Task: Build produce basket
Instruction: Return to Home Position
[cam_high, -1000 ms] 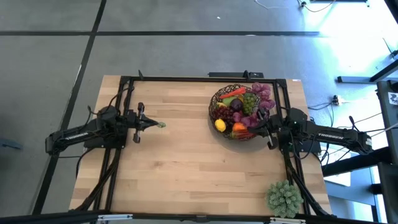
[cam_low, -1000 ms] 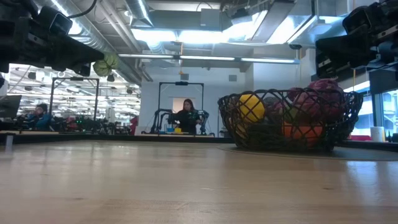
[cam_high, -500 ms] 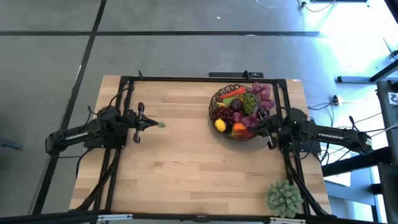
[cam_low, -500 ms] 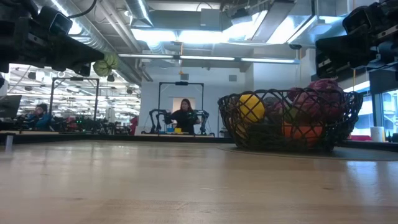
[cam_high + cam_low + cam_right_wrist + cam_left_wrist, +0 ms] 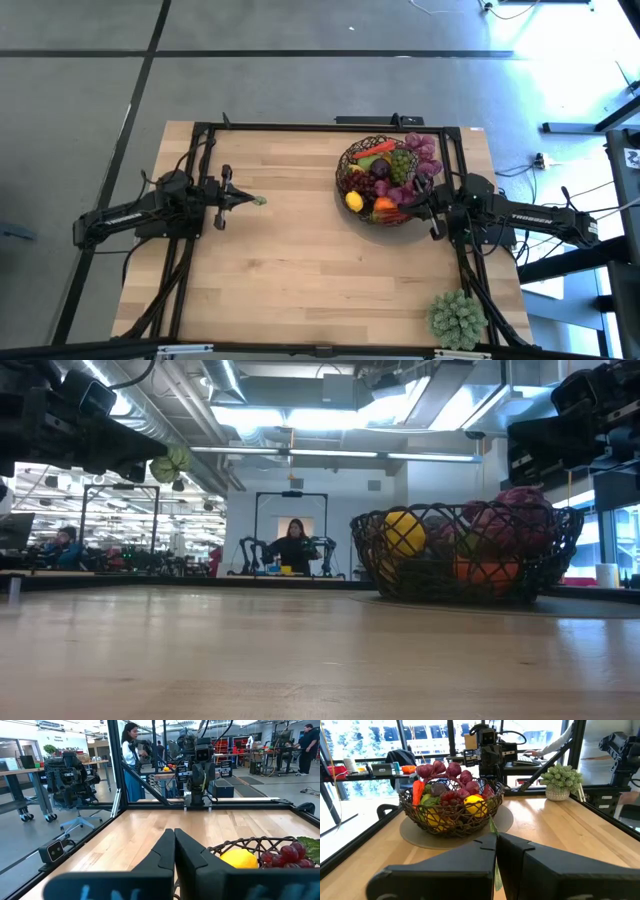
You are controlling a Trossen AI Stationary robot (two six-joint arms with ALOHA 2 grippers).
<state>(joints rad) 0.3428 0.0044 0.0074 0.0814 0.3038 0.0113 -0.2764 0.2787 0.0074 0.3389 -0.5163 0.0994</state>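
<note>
High view looks down on a pale wooden tabletop [image 5: 300,270] with one arm reaching in from each side. The left claw [image 5: 250,200] hangs over the left half of the wood, its fingers clenched together on a small pale green scrap [image 5: 493,827] that pokes out at the tips. Straight ahead of that claw, well apart across bare wood, stands the basket [image 5: 345,172], a round dark wire bowl on a flat round mat.

The right claw [image 5: 420,197] is clenched too, fingers pressed flat together with nothing between them. The basket sits just ahead of it and slightly to one side, its near rim almost under the fingertips; I cannot tell whether they touch.

The produce [image 5: 388,172] is heaped inside the basket. On the side nearest the right claw lie purple onions and an orange [image 5: 385,206]. Beyond them are a lemon, dark red grapes [image 5: 380,186] and green grapes [image 5: 401,164]. A long red-orange piece [image 5: 375,148] lies at the far rim. Purple onions [image 5: 425,152] spill over the edge.

A spiky pale green plant ball [image 5: 457,317] sits at the tabletop corner, behind and off to the side of the right claw. Beyond the tabletop, a person [image 5: 296,542] stands at another rig.
</note>
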